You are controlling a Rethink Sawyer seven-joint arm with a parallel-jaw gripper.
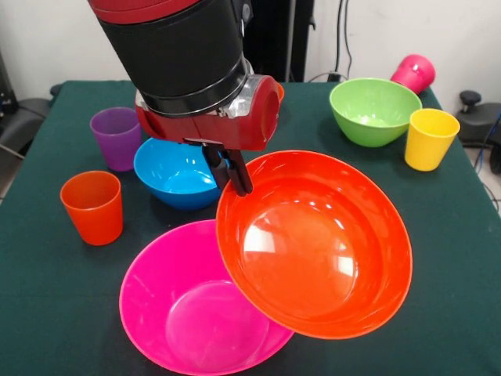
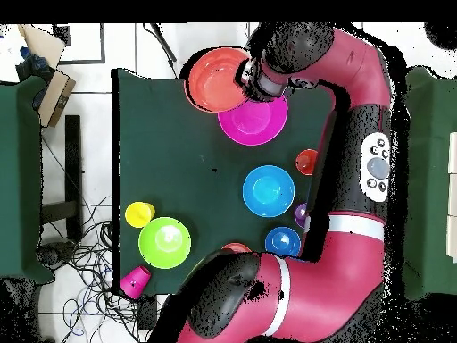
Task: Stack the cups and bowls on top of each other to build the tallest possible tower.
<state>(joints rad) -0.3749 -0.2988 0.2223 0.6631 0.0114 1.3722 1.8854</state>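
Observation:
My gripper (image 1: 234,175) is shut on the left rim of the large orange bowl (image 1: 321,247) and holds it tilted, its lower edge over the very large pink bowl (image 1: 188,313). In the overhead view the gripper (image 2: 246,75) is at the edge of the orange bowl (image 2: 212,80), beside the pink bowl (image 2: 259,125). The medium blue bowl (image 1: 172,172) sits behind my gripper. The orange cup (image 1: 94,205) and the purple cup (image 1: 116,135) stand upright at the left. The lime green bowl (image 1: 374,110), the yellow cup (image 1: 429,137) and the magenta cup (image 1: 413,73), lying on its side, are at the far right.
The small blue bowl (image 2: 282,241) and part of the small orange bowl (image 2: 236,247) sit near the robot's base, mostly hidden by the arm in the front view. The green table's front edge (image 1: 63,345) is close to the pink bowl.

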